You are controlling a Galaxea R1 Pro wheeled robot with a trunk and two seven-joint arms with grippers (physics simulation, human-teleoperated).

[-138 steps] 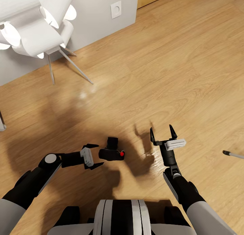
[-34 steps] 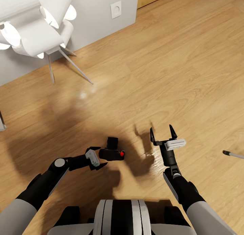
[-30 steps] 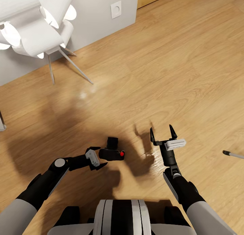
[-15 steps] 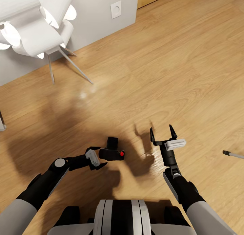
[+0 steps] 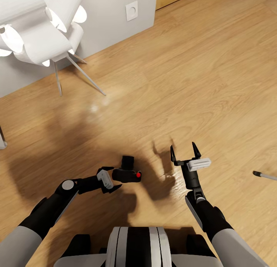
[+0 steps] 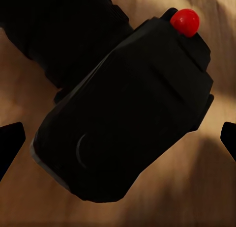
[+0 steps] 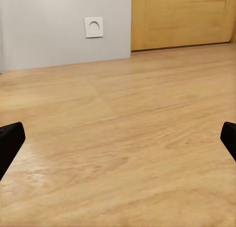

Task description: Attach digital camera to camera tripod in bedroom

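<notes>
Lying on the light wood plank floor (image 5: pixel 215 78) in front of the robot's trunk, the digital camera (image 5: pixel 127 173) has its red button (image 5: pixel 138 175) facing the right arm and its lens pointing toward the grey wall (image 5: pixel 111 16). The left gripper (image 5: pixel 111 178) sits spread at the camera's near end, one finger on either side, its fingertips (image 6: pixel 11 143) apart from the body. Well to the side, the right gripper (image 5: pixel 186 151) hangs open above bare floor, facing a white wall socket (image 7: pixel 93 27) and an oak door (image 7: pixel 182 18), with a white lamp (image 5: pixel 38 28) by the wall.

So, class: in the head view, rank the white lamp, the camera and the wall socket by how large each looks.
1. Lamp, by far the largest, though it sits farther off than the camera.
2. Camera.
3. Socket, smallest, but it is also farthest away.
</notes>
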